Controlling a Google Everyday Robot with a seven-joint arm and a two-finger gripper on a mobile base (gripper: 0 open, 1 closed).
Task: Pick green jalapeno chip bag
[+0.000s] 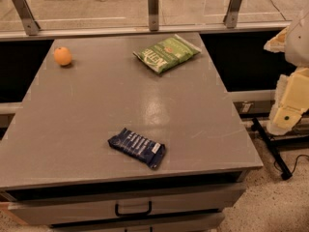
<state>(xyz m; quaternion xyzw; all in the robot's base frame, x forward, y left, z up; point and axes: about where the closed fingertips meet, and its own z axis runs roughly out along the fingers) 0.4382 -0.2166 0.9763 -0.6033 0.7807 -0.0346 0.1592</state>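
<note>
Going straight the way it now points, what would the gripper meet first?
The gripper, right of the table, seems to point downward: probably the black bar on the floor first, not the green jalapeno chip bag. Depth is unclear.

The worktop [72, 129] carries three things: one green jalapeno chip bag [167, 53] toward its far right corner, one orange [63, 56] near its far left corner, and one dark blue packet [137, 147] by its near edge. One pincer [286, 115] hangs beyond its right edge.
</note>
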